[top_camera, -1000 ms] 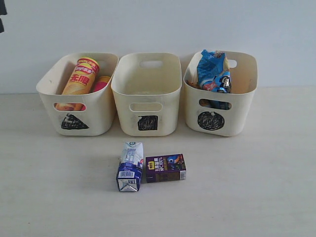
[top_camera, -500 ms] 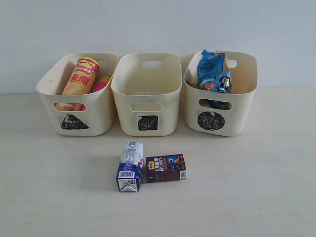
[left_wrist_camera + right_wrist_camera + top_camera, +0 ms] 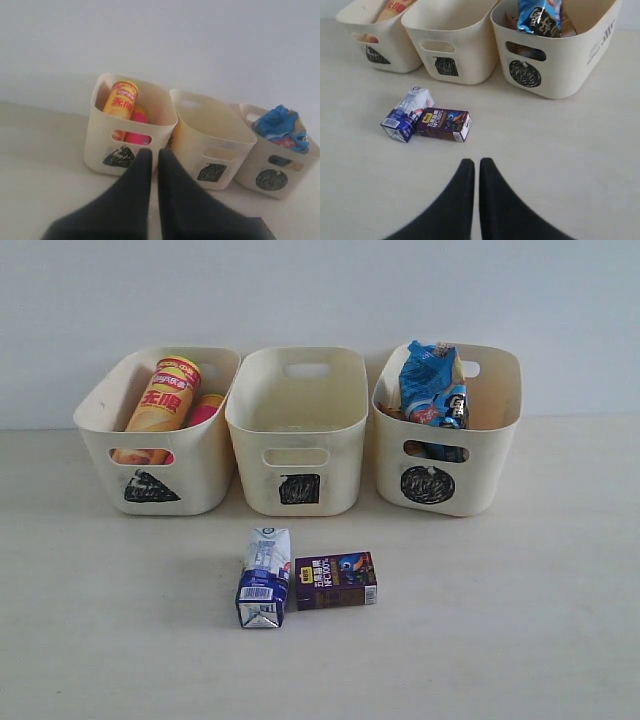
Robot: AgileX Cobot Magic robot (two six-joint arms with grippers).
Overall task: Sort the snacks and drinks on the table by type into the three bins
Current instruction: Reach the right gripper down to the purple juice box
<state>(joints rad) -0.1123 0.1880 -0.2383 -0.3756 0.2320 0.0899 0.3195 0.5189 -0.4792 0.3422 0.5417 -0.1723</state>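
Three cream bins stand in a row at the back of the table (image 3: pixel 520 630). The left bin (image 3: pixel 205 475) holds a yellow chip can (image 3: pixel 165 392) and a pink one (image 3: pixel 205 407). The middle bin (image 3: pixel 300 435) looks empty. The right bin (image 3: pixel 490 465) holds a blue-and-white bag (image 3: pixel 432 385); an orange bag edge shows beside it. In front lie a blue-and-white carton (image 3: pixel 264 576) and a dark purple carton (image 3: pixel 336 581), touching. Neither gripper appears in the exterior view. My left gripper (image 3: pixel 151 152) is shut and empty, facing the left bin (image 3: pixel 100 140). My right gripper (image 3: pixel 473 162) is shut and empty, short of the purple carton (image 3: pixel 443 124).
A plain pale wall rises behind the bins. Bare table lies on both sides of the two cartons and along the front edge.
A dark object at the exterior view's top left edge has left the frame. The bins, snacks and cartons have not moved.
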